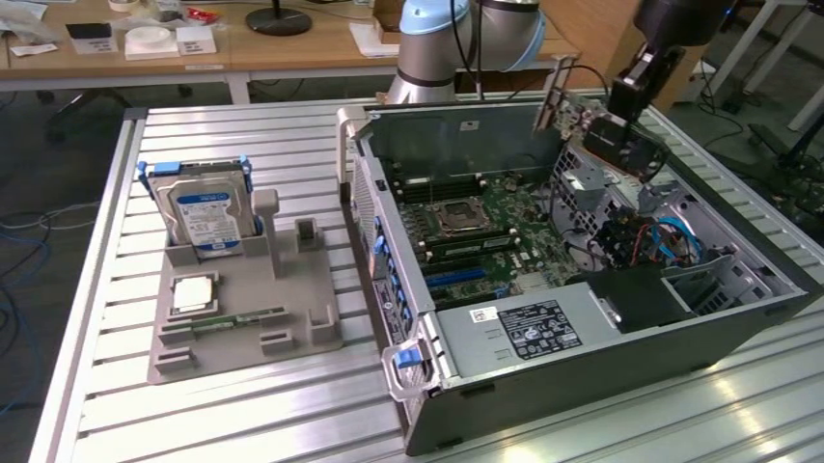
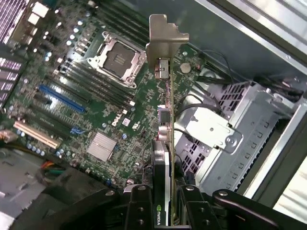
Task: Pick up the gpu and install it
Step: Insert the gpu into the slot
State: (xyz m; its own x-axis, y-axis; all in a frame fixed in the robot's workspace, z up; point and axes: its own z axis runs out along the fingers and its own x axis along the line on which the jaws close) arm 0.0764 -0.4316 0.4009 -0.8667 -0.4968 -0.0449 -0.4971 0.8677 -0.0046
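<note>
Exterior view: the gripper is clamped on the gpu, over the open case at its far corner, the exterior view's right, clear of the motherboard. A grey tray holds a blue-labelled hard drive. Wrist view: the gpu sits edge-on, "NVIDIA" readable, its bracket hanging free above the board, fingers pinching both sides.

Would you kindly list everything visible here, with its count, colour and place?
gpu: one, black, silvery bracket, held over the case.
computer case: one, dark grey, open, exterior view's right.
motherboard: one, green, inside case.
hard drive: one, silver, blue label, upright in holder.
holder: one, grey, exterior view's left.
processor chip: one, silvery, flat in holder.
RAM stick: one, green, lying in holder.
table: one, silvery, slatted, beneath everything.
arm: one, grey-blue, behind case.
gripper: one, black, shut on gpu.
</note>
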